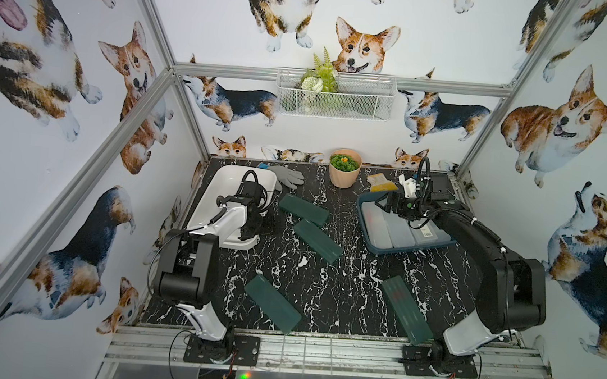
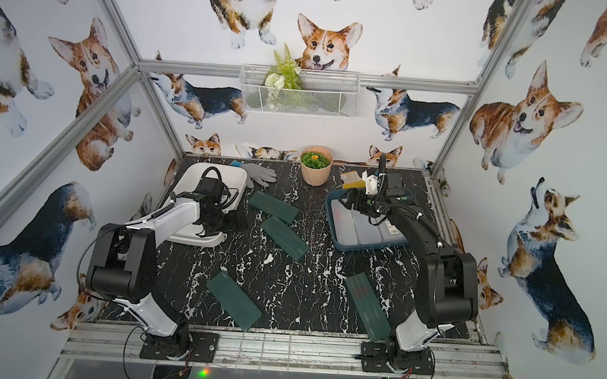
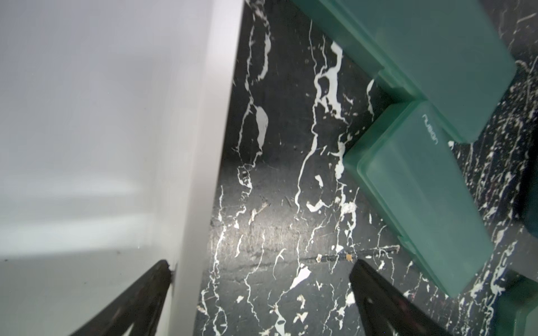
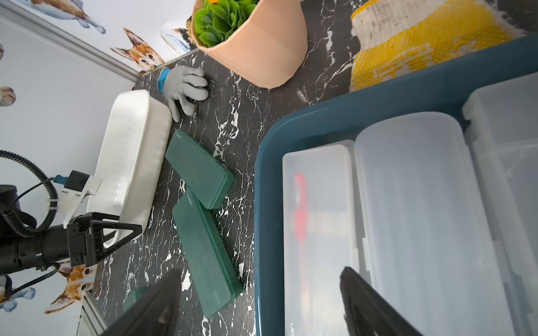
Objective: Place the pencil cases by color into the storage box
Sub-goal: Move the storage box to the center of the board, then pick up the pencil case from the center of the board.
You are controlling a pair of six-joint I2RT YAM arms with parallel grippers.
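Observation:
Several dark green pencil cases lie on the black marble table: two touching mid-table (image 1: 304, 209) (image 1: 318, 241), two near the front (image 1: 272, 303) (image 1: 407, 310). The white storage box (image 1: 228, 170) stands at the back left, and the teal one (image 1: 413, 250) at the back right holds frosted clear cases (image 4: 413, 203). My left gripper (image 3: 260, 269) is open and empty. It straddles the white box's right wall (image 3: 203, 174), one finger inside and one over the table. My right gripper (image 4: 260, 275) is open and empty, above the teal box's left rim (image 4: 267, 203).
A tan plant pot (image 1: 344, 173), a grey glove (image 1: 290, 177) and a yellow cloth (image 1: 381, 182) sit along the back edge. A white wire basket (image 1: 334, 95) hangs on the rear wall. Metal frame posts stand at the table corners.

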